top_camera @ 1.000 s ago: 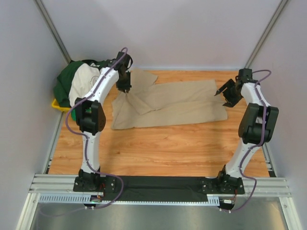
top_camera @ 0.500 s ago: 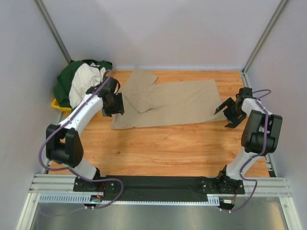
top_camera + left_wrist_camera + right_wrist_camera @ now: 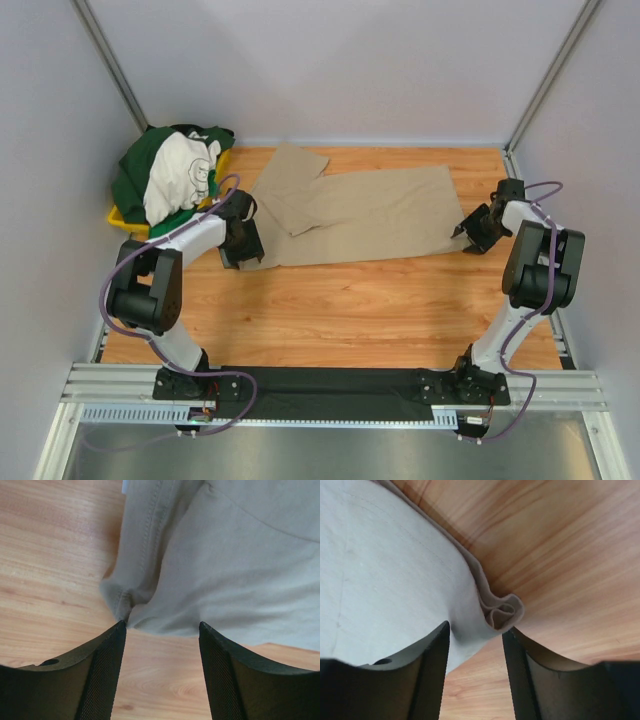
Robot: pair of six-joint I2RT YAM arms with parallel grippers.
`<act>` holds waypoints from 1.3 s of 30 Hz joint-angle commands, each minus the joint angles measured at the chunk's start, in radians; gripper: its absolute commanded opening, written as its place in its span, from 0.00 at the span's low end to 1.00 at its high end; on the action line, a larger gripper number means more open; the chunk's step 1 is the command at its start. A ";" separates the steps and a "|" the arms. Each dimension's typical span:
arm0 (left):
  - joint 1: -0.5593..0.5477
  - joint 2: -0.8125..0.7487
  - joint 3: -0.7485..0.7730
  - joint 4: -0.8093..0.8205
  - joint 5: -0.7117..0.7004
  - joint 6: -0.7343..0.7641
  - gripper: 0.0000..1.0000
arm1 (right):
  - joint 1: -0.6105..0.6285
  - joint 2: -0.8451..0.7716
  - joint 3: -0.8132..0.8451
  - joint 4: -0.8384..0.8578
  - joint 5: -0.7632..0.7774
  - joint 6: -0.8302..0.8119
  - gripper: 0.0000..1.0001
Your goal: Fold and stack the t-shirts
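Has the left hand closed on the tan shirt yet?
No, the left hand is open, and the tan shirt lies just ahead of its fingertips.

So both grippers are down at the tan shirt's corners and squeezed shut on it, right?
Not shut. The wrist views show the left gripper and the right gripper open, fingers apart, each down at a corner of the tan shirt.

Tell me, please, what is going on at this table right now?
Two arms are set to fold the tan shirt spread on the table. The left arm holds its jaws open at the shirt's near left corner, the right arm at the bunched near right corner; neither has gripped yet. More shirts lie heaped on a yellow tray at far left.
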 commanded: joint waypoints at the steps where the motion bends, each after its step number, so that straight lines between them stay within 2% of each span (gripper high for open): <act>1: 0.002 0.042 0.010 0.082 -0.034 -0.059 0.68 | -0.001 0.062 0.034 0.035 0.017 -0.003 0.47; 4: 0.002 0.096 0.050 0.085 -0.030 -0.071 0.61 | -0.001 0.092 0.076 0.032 -0.006 0.010 0.22; 5: 0.002 0.107 0.062 0.087 -0.030 -0.070 0.54 | -0.001 0.099 0.093 0.024 -0.010 0.013 0.14; 6: 0.002 0.127 0.082 0.085 -0.045 -0.057 0.26 | 0.001 0.102 0.107 0.017 -0.020 0.016 0.01; 8: 0.008 0.154 0.168 0.064 -0.057 -0.039 0.01 | 0.003 0.115 0.169 -0.014 -0.033 0.017 0.00; 10: 0.020 0.193 0.318 -0.024 -0.060 -0.004 0.00 | 0.006 0.106 0.221 -0.042 -0.064 0.016 0.00; 12: 0.028 0.167 0.438 -0.081 -0.080 0.021 0.00 | 0.006 0.072 0.286 -0.086 -0.079 0.002 0.00; 16: 0.031 0.010 0.458 -0.137 -0.142 0.044 0.00 | -0.019 -0.115 0.239 -0.118 -0.043 0.008 0.00; 17: 0.031 -0.043 0.443 -0.145 -0.148 0.045 0.00 | -0.036 -0.143 0.155 -0.117 -0.052 0.013 0.00; 20: 0.031 -0.150 0.288 -0.131 -0.140 0.026 0.00 | -0.048 -0.247 -0.015 -0.048 -0.052 0.024 0.00; 21: 0.031 -0.174 0.177 -0.116 -0.114 0.009 0.00 | -0.053 -0.284 -0.130 -0.028 -0.053 0.027 0.00; 24: 0.033 -0.252 -0.038 -0.044 -0.073 -0.034 0.00 | -0.076 -0.327 -0.307 0.035 -0.046 0.051 0.00; 27: 0.036 -0.315 -0.204 -0.028 -0.056 -0.076 0.00 | -0.143 -0.385 -0.422 0.073 -0.076 0.070 0.00; 29: 0.039 -0.355 -0.259 -0.019 -0.033 -0.089 0.00 | -0.184 -0.413 -0.487 0.081 -0.101 0.064 0.00; 31: 0.039 -0.378 -0.316 -0.019 0.005 -0.109 0.05 | -0.208 -0.456 -0.508 0.064 -0.110 0.056 0.00; 33: 0.039 -0.413 -0.350 -0.020 0.022 -0.123 0.14 | -0.228 -0.492 -0.508 0.046 -0.119 0.050 0.20; 34: 0.039 -0.424 -0.358 -0.026 0.027 -0.128 0.17 | -0.229 -0.505 -0.504 0.024 -0.116 0.048 0.34; 35: 0.039 -0.445 -0.364 -0.031 0.030 -0.135 0.24 | -0.229 -0.516 -0.493 0.011 -0.112 0.047 0.60; 37: 0.039 -0.468 -0.378 -0.049 0.048 -0.139 0.33 | -0.231 -0.551 -0.485 -0.025 -0.104 0.044 0.80; 39: 0.039 -0.510 -0.370 -0.083 0.048 -0.137 0.37 | -0.231 -0.598 -0.479 -0.045 -0.089 0.045 0.82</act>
